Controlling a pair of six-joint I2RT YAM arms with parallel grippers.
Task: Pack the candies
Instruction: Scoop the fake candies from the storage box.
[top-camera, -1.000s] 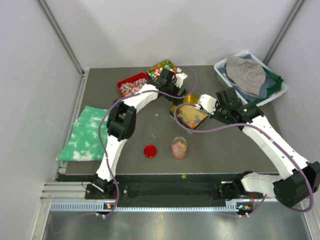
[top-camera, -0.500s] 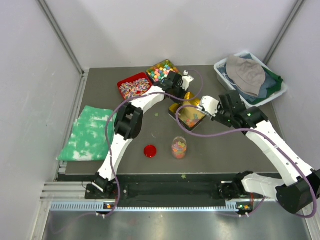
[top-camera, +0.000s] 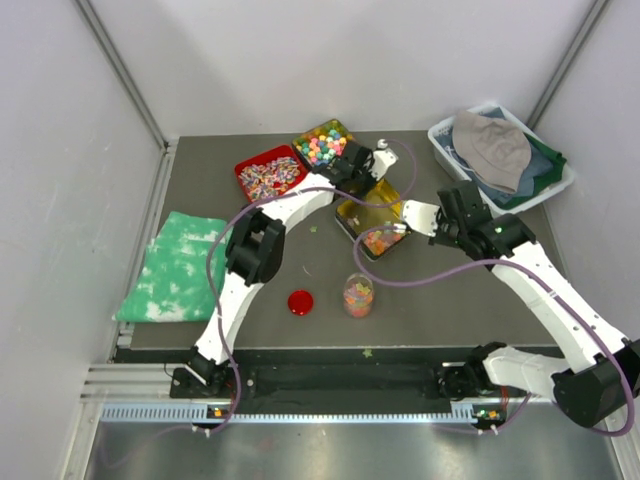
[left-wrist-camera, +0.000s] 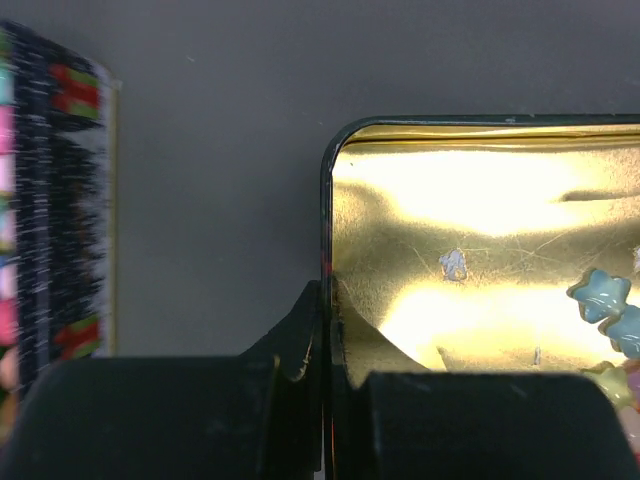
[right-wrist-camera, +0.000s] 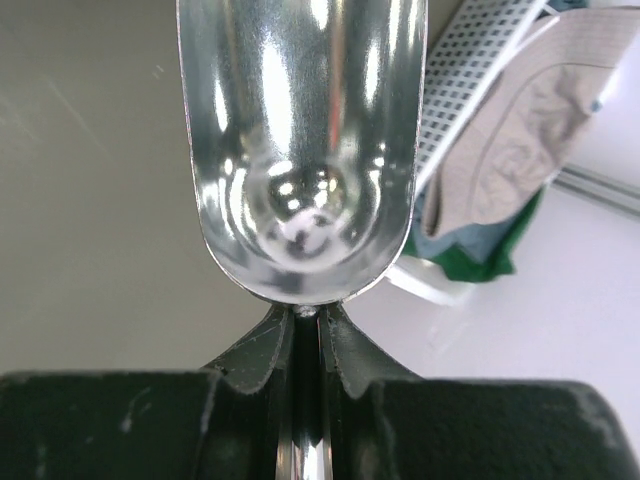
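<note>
Gold inside and dark at the rim, the gold tin (left-wrist-camera: 327, 180) sits near the middle of the dark table (top-camera: 420, 310), turned at an angle. The left gripper (left-wrist-camera: 328, 330) is clamped tight on the tin's side wall close to a corner, one finger outside and one inside. The tin's floor near that grip is mostly bare. The candies (top-camera: 378, 241) lie heaped in the corner nearest the arm bases, and the left wrist view shows a few pale star-shaped ones at its right edge.

The right gripper (right-wrist-camera: 305, 335) has its fingers pinched together on the thin handle of a shiny metal scoop (right-wrist-camera: 300, 130), whose bowl shows only reflections. The scoop's bowl is held high above the table and does not reach the candy-filled corner of the tin.

Nearer the bases, a small clear jar (top-camera: 358, 294) stands upright with more coloured candies in it. A red lid (top-camera: 300, 302) lies flat to its left, apart from it.

Toward the back stand a red tin (top-camera: 268, 172) of striped wrapped sweets and a patterned tin (top-camera: 322, 142) of pastel balls, the latter just beside the left wrist. A green-and-white cloth (top-camera: 175, 265) lies along the table's left edge. A white bin (top-camera: 441, 140) holding a grey hat (top-camera: 492, 148) sits at the far right corner.
</note>
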